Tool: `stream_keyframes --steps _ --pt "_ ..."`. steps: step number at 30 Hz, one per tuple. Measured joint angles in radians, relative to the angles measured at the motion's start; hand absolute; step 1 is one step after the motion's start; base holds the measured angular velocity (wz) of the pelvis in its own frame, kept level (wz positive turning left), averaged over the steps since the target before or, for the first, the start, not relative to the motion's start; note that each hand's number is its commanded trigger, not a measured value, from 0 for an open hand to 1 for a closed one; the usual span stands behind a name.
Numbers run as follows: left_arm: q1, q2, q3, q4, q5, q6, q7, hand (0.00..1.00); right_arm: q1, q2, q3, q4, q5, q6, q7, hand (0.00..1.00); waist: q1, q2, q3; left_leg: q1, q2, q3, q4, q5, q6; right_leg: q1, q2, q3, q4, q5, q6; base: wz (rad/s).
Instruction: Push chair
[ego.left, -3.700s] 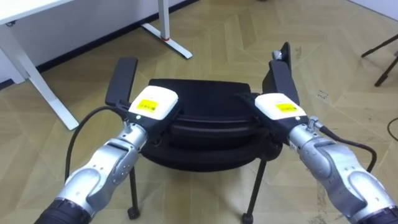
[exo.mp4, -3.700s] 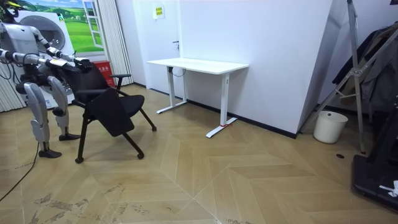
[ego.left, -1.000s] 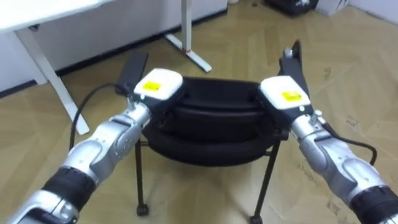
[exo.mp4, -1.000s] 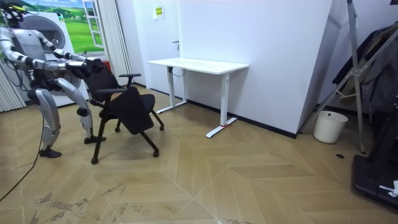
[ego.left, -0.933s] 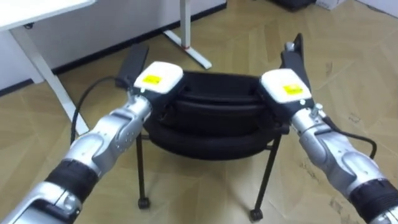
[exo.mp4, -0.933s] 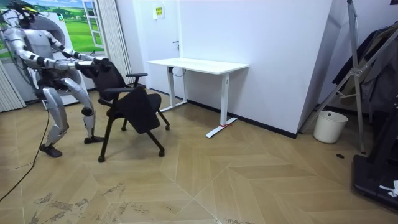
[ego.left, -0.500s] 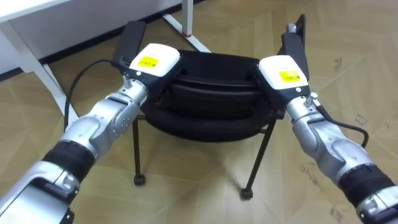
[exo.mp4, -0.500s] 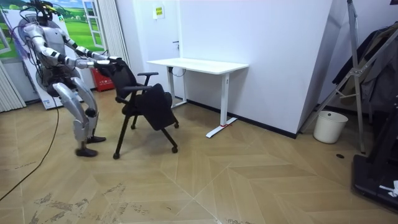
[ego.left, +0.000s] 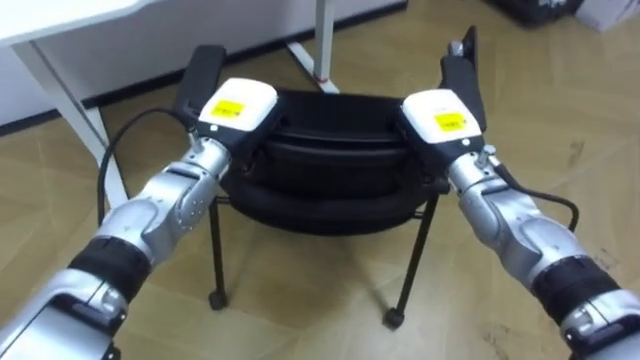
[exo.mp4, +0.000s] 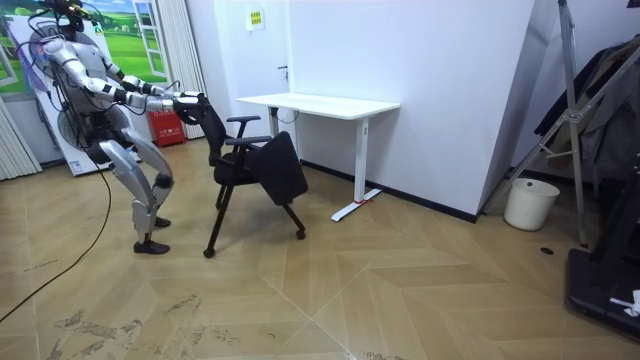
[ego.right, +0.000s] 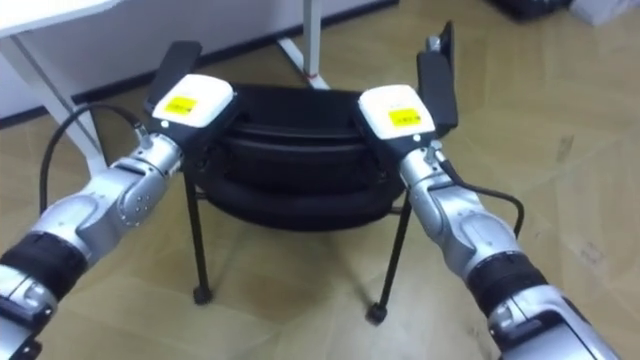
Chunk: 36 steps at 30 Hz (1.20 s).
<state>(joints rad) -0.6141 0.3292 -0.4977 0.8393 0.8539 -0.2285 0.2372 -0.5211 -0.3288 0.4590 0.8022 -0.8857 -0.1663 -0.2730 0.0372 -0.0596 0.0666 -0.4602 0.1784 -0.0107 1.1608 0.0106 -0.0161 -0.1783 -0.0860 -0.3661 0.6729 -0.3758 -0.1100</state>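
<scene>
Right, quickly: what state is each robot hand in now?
Left hand: on the backrest of the black padded chair, state cannot be told.
Right hand: on the same backrest, state cannot be told.

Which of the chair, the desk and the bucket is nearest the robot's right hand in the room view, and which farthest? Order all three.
1. Chair: the right hand lies on its backrest.
2. Desk: just beyond the chair, against the wall.
3. Bucket: far off at the room view's right.
</scene>
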Motion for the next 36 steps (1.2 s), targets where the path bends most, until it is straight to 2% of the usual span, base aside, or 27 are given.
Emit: stream_keyframes --steps 1,2,3,4,5,6,7,8,9,10,13,15,17,18,19,21,23,26,28,31,32,34,35,36 --pt "0.0 -0.004 -0.004 0.008 0.0 0.0 0.001 1.0 0.004 0.0 0.0 0.005 0.001 -0.004 0.0 1.0 -0.001 -0.008 0.0036 -0.033 -0.003 -0.015 0.05 0.083 -0.003 0.012 -0.004 -0.011 0.004 -0.008 -0.007 0.34" --pt "0.002 -0.013 -0.01 0.026 -0.006 0.0 0.008 1.0 0.008 -0.004 0.0 0.011 0.006 -0.01 0.001 1.0 0.0 -0.003 0.0042 -0.096 -0.011 -0.021 0.176 0.151 -0.002 0.035 -0.005 -0.024 0.012 -0.024 -0.022 0.15" --pt "0.008 -0.023 -0.016 0.042 -0.011 0.002 0.017 1.0 0.012 -0.002 0.001 0.022 0.006 -0.01 0.002 1.0 0.003 -0.007 0.0071 -0.142 -0.033 -0.007 0.322 0.136 0.01 0.055 -0.018 -0.026 0.02 -0.035 -0.028 0.09" --pt "0.013 -0.025 -0.016 0.044 -0.011 0.003 0.019 1.0 0.012 -0.001 0.001 0.026 0.006 -0.013 0.007 1.0 0.001 -0.011 0.0084 -0.164 -0.044 0.01 0.383 0.127 0.023 0.067 -0.023 -0.026 0.018 -0.037 -0.028 0.06" --pt "0.023 -0.027 -0.017 0.043 -0.011 0.005 0.025 1.0 0.012 -0.001 0.001 0.029 0.002 -0.017 0.012 1.0 -0.001 -0.022 0.0147 -0.193 -0.059 0.052 0.455 0.112 0.042 0.085 -0.038 -0.027 0.008 -0.038 -0.028 0.11" --pt "0.033 -0.027 -0.016 0.042 -0.011 0.007 0.035 1.0 0.013 0.001 0.001 0.031 -0.005 -0.019 0.014 1.0 -0.002 -0.041 0.0227 -0.21 -0.073 0.088 0.465 0.104 0.051 0.1 -0.059 -0.027 0.0 -0.037 -0.027 0.16" --pt "0.039 -0.028 -0.016 0.042 -0.017 0.009 0.041 1.0 0.013 0.001 0.001 0.03 -0.015 -0.022 0.014 1.0 -0.006 -0.049 0.0268 -0.226 -0.075 0.106 0.445 0.1 0.046 0.109 -0.073 -0.029 -0.006 -0.036 -0.025 0.16" --pt "0.042 -0.03 -0.016 0.042 -0.019 0.01 0.043 1.0 0.013 0.001 0.001 0.032 -0.018 -0.024 0.014 1.0 -0.008 -0.046 0.0257 -0.235 -0.073 0.106 0.427 0.093 0.037 0.113 -0.074 -0.034 -0.014 -0.034 -0.022 0.15" --pt "0.051 -0.033 -0.016 0.042 -0.02 0.012 0.044 1.0 0.013 0.001 0.001 0.036 -0.02 -0.026 0.013 1.0 -0.012 -0.046 0.0257 -0.235 -0.07 0.105 0.367 0.084 0.025 0.12 -0.079 -0.039 -0.02 -0.033 -0.02 0.11" --pt "0.057 -0.035 -0.017 0.042 -0.02 0.015 0.045 1.0 0.013 0.001 0.002 0.039 -0.021 -0.028 0.012 1.0 -0.013 -0.045 0.0258 -0.233 -0.069 0.106 0.329 0.084 0.025 0.125 -0.08 -0.042 -0.023 -0.034 -0.02 0.17" --pt "0.059 -0.045 -0.026 0.039 -0.02 0.027 0.057 1.0 0.016 -0.007 0.002 0.045 -0.021 -0.034 -0.004 1.0 -0.037 -0.035 0.0221 -0.202 -0.068 0.111 0.032 0.085 0.023 0.138 -0.084 -0.088 -0.032 -0.043 0.004 0.29" --pt "0.059 -0.05 -0.033 0.034 -0.017 0.032 0.061 1.0 0.026 -0.014 0.0 0.044 -0.016 -0.035 -0.009 1.0 -0.042 -0.029 0.0176 -0.095 -0.068 0.12 -0.278 0.09 0.015 0.139 -0.079 -0.105 -0.024 -0.058 0.016 0.17" --pt "0.067 -0.052 -0.036 0.027 -0.017 0.034 0.061 1.0 0.036 -0.017 0.0 0.042 -0.014 -0.036 -0.01 1.0 -0.042 -0.019 0.0098 0.005 -0.07 0.124 -0.462 0.091 0.014 0.146 -0.076 -0.104 -0.01 -0.077 0.025 0.02" --pt "0.076 -0.052 -0.039 0.009 -0.017 0.045 0.058 1.0 0.045 -0.018 -0.001 0.036 -0.013 -0.036 -0.014 1.0 -0.045 -0.015 0.0056 0.058 -0.076 0.136 -0.534 0.051 -0.014 0.152 -0.074 -0.103 -0.006 -0.091 0.043 0.0" --pt "0.077 -0.052 -0.041 -0.007 -0.017 0.056 0.055 1.0 0.049 -0.019 -0.002 0.03 -0.012 -0.034 -0.014 1.0 -0.046 -0.005 -0.0022 0.074 -0.081 0.141 -0.559 0.03 -0.02 0.15 -0.075 -0.101 -0.004 -0.095 0.05 0.04" --pt "0.083 -0.04 -0.042 -0.066 -0.015 0.093 0.032 1.0 0.052 -0.02 -0.002 0.009 -0.004 -0.022 -0.014 1.0 -0.044 -0.024 -0.0062 0.095 -0.103 0.145 -0.607 0.013 -0.006 0.127 -0.083 -0.078 0.006 -0.096 0.071 0.0" --pt "0.087 -0.034 -0.042 -0.095 -0.015 0.107 0.015 1.0 0.053 -0.021 -0.001 0.006 0.001 -0.02 -0.014 1.0 -0.042 -0.024 -0.0092 0.108 -0.109 0.147 -0.632 -0.009 0.015 0.126 -0.086 -0.079 0.004 -0.092 0.08 -0.02" --pt "0.089 -0.037 -0.034 -0.118 -0.001 0.121 -0.006 1.0 0.053 -0.024 -0.001 0.006 0.009 -0.02 -0.014 1.0 -0.038 -0.03 -0.0139 0.112 -0.118 0.146 -0.643 -0.028 0.031 0.13 -0.1 -0.099 0.003 -0.096 0.083 0.07" --pt "0.094 -0.04 -0.034 -0.126 0.001 0.131 -0.017 1.0 0.054 -0.022 0.001 0.008 0.013 -0.02 -0.014 1.0 -0.033 -0.032 -0.0142 0.126 -0.126 0.147 -0.644 -0.044 0.037 0.144 -0.108 -0.101 0.003 -0.101 0.086 0.02" --pt "0.115 -0.035 -0.031 -0.164 0.004 0.147 -0.036 1.0 0.056 -0.02 0.022 0.005 0.026 -0.02 -0.012 1.0 -0.007 -0.051 -0.0179 0.142 -0.134 0.165 -0.642 -0.065 0.04 0.163 -0.125 -0.101 0.002 -0.109 0.087 -0.04" --pt "0.124 -0.033 -0.027 -0.18 0.01 0.152 -0.046 1.0 0.061 -0.018 0.022 0.001 0.026 -0.02 -0.01 1.0 -0.006 -0.057 -0.0221 0.148 -0.138 0.177 -0.644 -0.072 0.044 0.175 -0.131 -0.109 -0.005 -0.111 0.091 0.13" --pt "0.132 -0.028 -0.026 -0.192 0.011 0.155 -0.052 1.0 0.063 -0.016 0.025 0.001 0.029 -0.02 -0.01 1.0 0.002 -0.064 -0.0246 0.162 -0.142 0.198 -0.642 -0.093 0.052 0.199 -0.142 -0.122 -0.016 -0.112 0.1 0.07" --pt "0.134 -0.028 -0.024 -0.193 0.012 0.155 -0.053 1.0 0.063 -0.014 0.028 0.001 0.031 -0.017 -0.011 1.0 0.017 -0.066 -0.026 0.17 -0.144 0.211 -0.641 -0.113 0.053 0.215 -0.156 -0.14 -0.007 -0.112 0.106 -0.13" --pt "0.139 -0.028 -0.013 -0.195 0.02 0.155 -0.053 1.0 0.06 -0.01 0.03 -0.002 0.031 -0.012 -0.011 1.0 0.034 -0.064 -0.028 0.166 -0.149 0.206 -0.621 -0.14 0.047 0.214 -0.17 -0.183 0.037 -0.108 0.115 -0.09"
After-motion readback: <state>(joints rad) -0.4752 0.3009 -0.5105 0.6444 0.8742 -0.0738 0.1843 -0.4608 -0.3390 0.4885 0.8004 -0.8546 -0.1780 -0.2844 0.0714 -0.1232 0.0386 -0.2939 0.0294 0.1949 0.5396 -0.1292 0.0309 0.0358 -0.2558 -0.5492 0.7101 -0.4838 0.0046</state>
